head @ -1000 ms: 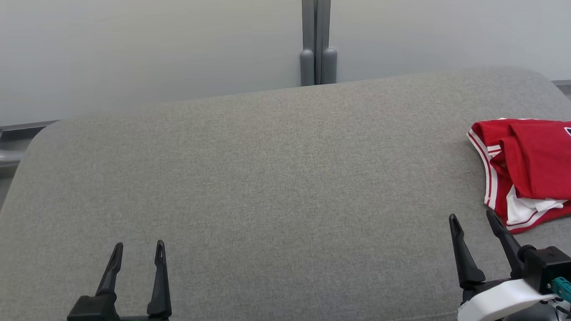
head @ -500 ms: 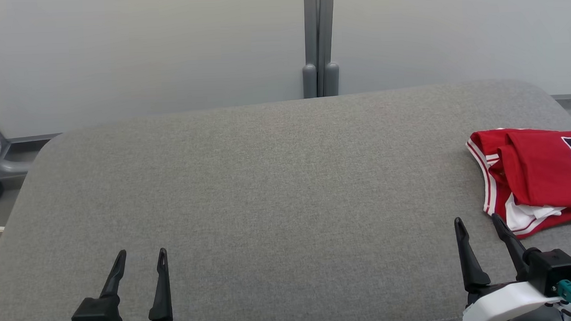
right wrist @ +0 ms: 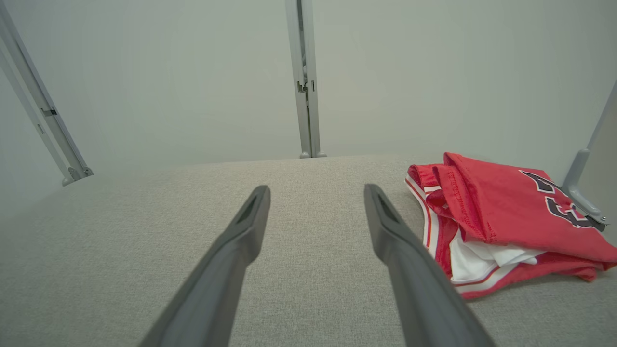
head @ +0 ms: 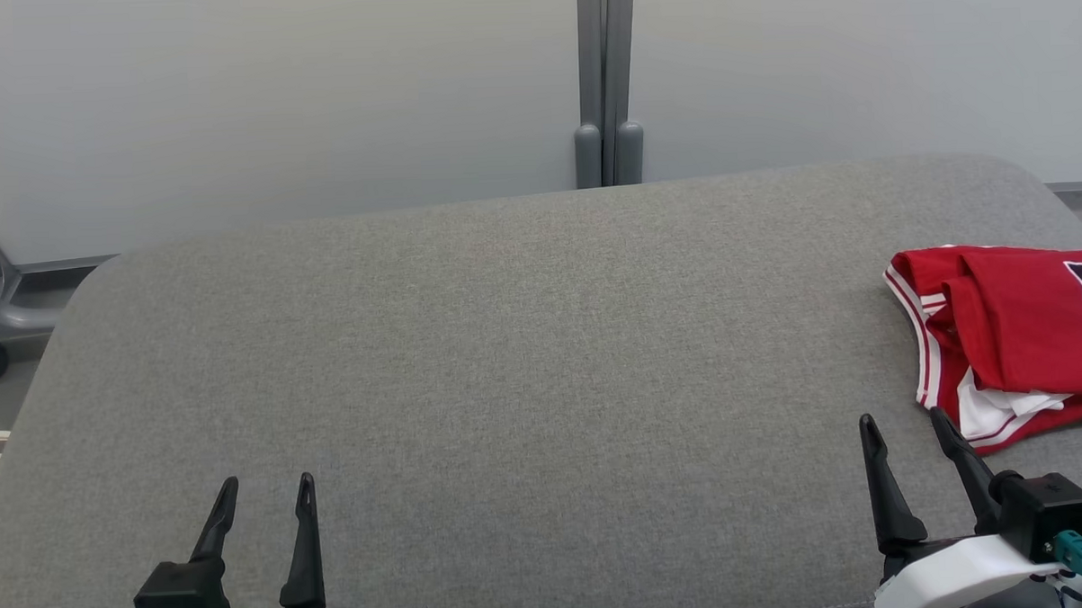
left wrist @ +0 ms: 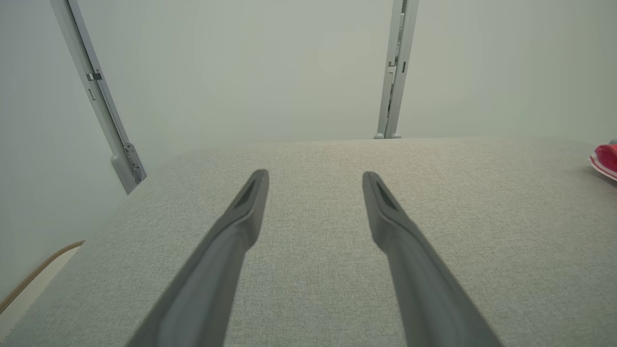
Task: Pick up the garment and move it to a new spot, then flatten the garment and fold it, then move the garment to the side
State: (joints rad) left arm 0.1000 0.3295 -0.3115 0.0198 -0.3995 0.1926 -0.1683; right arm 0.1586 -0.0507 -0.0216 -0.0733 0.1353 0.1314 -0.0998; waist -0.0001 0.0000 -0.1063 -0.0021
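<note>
Red garment [head: 1014, 323] lies in loose layers at the right edge of the grey table [head: 508, 386], with white lining poking out. Left fingers [head: 303, 537] are apart and empty, well apart from it. Right fingers [head: 882, 490] are apart and empty, and the garment sits just beside their outer tip; contact unclear. This fits either a folded piece set aside or a bundle to be picked up. If a grasp comes, pinch all layers at the near hem so they don't slide.

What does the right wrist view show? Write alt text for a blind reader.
A loosely folded red jersey with white trim and dark numerals lies on a grey padded surface, to the right of the open right gripper, whose two dark fingers hold nothing.
</note>
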